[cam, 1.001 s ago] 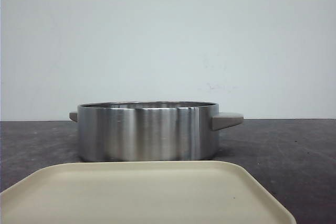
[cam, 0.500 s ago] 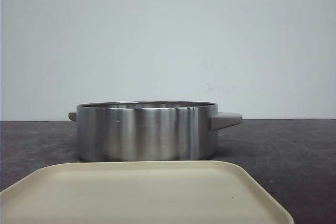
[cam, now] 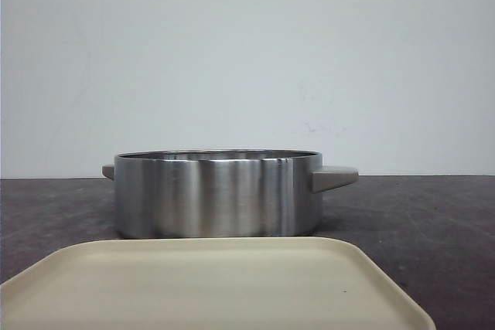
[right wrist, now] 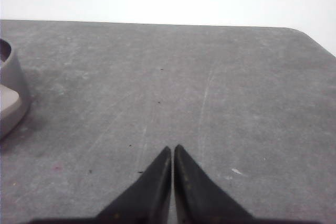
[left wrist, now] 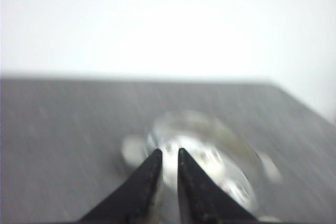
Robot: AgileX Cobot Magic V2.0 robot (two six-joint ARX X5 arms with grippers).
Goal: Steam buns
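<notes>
Your left hand (left wrist: 168,156) hangs above the worktop (cam: 433,214), its two dark fingers nearly together with only a thin slit between them, and it holds nothing. The left wrist view is blurred, but you can make out the open mouth of the steel pot (cam: 218,193) just beyond the fingertips, so this hand looks down toward the pot from above. Your right hand (right wrist: 172,151) has its fingers pressed together, also empty, and points over bare grey worktop with the pot's handle (right wrist: 9,109) off at the edge of its view.

In the front view the pot stands mid-worktop, a stub handle on each side. Just nearer to you lies a cream tray (cam: 209,284), flat and bare. Blurred, pale lumps show inside the pot in the left wrist view; they may be buns, but you cannot tell.

Judging from this, the step in hand is either the very start or the finish. If buns remain to be loaded, you first need to find them, then spread a hand wide enough to take one gently.

There is open room on the worktop to the pot's right. Its far edge meets a plain wall, and a rounded far corner shows in the right wrist view.
</notes>
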